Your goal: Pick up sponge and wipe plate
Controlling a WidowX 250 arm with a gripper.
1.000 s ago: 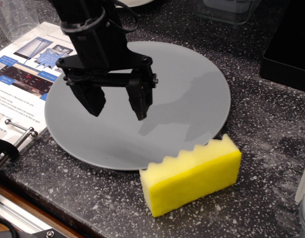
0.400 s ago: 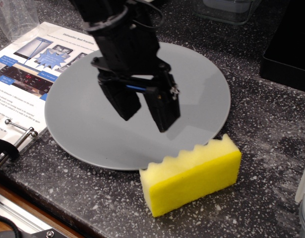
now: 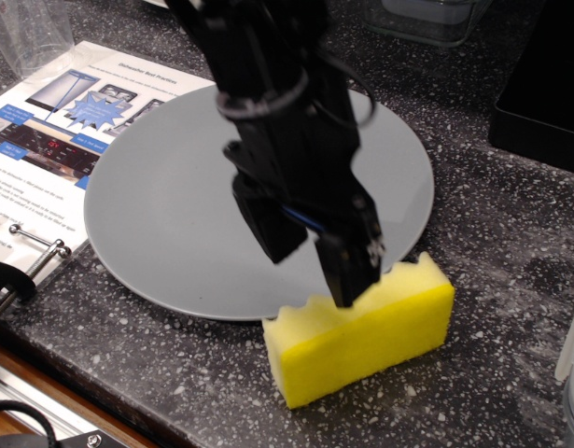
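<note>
The yellow sponge (image 3: 371,336) lies on the dark speckled counter, its wavy edge against the front right rim of the grey plate (image 3: 165,215). My black gripper (image 3: 316,273) hangs open over the plate's front right part. Its right finger (image 3: 350,266) reaches down to the sponge's wavy top edge and covers part of it. The left finger (image 3: 277,229) is above the plate. The jaws are apart and hold nothing.
A printed leaflet (image 3: 53,121) lies left of the plate, partly under it. A metal handle (image 3: 35,245) and the counter's front edge are at the lower left. A black box (image 3: 548,84) stands at the right, a clear container (image 3: 427,19) at the back.
My gripper has moved right and toward the front across the plate, turning as it went, and now stands at the sponge's wavy edge. Sponge and plate have not moved.
</note>
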